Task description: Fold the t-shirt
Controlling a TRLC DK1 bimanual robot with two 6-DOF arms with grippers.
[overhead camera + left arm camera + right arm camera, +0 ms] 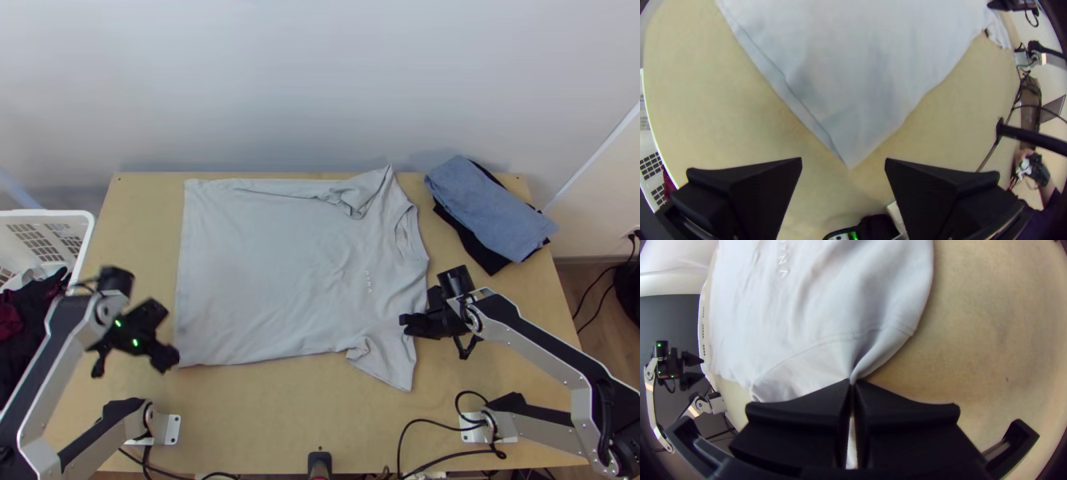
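Right gripper (852, 381) pinches the t-shirt's (280, 264) sleeve (795, 371) at 4 o'clock; left gripper (843, 161), wide open, empty, at 8, probably for folding together.

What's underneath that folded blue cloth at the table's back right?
Under the folded blue cloth lies black cloth, its edges poking out. Its middle, and anything else between or beneath the two, is covered.

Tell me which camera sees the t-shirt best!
The top view: nearly the whole t-shirt lies spread out there. The left wrist view mainly shows its hem corner; the right wrist view shows lettering and a sleeve pinched by the right gripper.
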